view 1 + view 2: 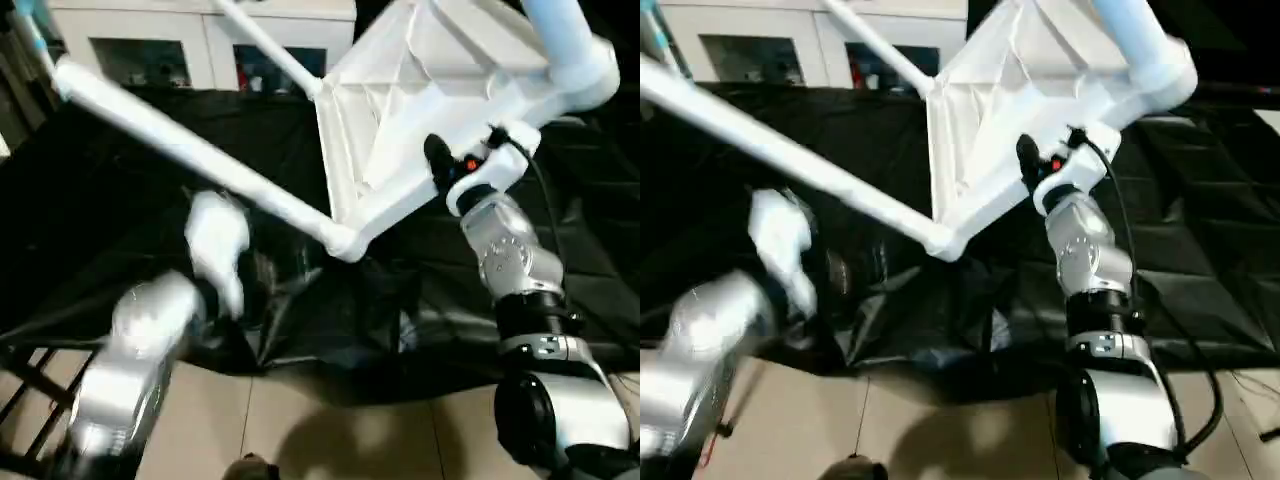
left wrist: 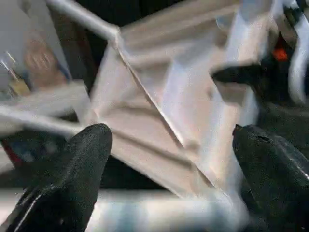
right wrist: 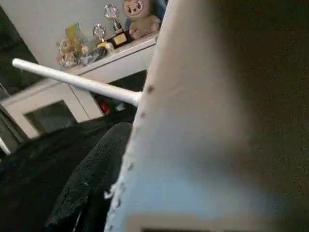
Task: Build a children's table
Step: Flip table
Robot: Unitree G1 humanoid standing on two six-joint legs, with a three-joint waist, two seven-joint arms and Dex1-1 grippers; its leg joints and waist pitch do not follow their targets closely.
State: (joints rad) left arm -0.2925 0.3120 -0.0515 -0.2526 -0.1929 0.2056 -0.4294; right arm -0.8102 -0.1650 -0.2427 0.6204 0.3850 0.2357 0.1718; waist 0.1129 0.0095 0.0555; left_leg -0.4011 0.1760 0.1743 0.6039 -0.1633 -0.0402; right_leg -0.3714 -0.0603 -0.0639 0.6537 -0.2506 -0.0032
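Three legs: fitted into corner sockets of the tabletop (image 1: 420, 120); one long leg (image 1: 190, 150) slanting from the lowest corner out toward the white cabinet (image 1: 150, 40), a thinner-looking one (image 1: 265, 45) running from the next corner toward the same cabinet, a third (image 1: 560, 35) rising from the corner just above the right gripper.
Tabletop: raised off the black sheet (image 1: 330, 320), tilted steeply, ribbed underside turned toward the head camera.
Right gripper (image 1: 450, 170): clamped on the tabletop's long edge, near the corner with the third leg; one black finger (image 1: 437, 155) lying over the ribbed side, jaws nearly closed and full of the rim.
Right wrist view: same rim (image 3: 203, 135) pressed against a black finger (image 3: 91, 183), cabinet behind with small trophies and a toy pig on top.
Left gripper (image 2: 169, 159): spread nearly to full width, gripping nothing.
Left fingers (image 2: 77, 164): apart from the tabletop, one to each side of its ribbed underside as seen along them, long leg crossing close below.
Left hand in head view: blurred, below the long leg, near the tabletop's lowest corner.
Black sheet: crumpled beneath the tabletop, pale floor tiles at its near edge.
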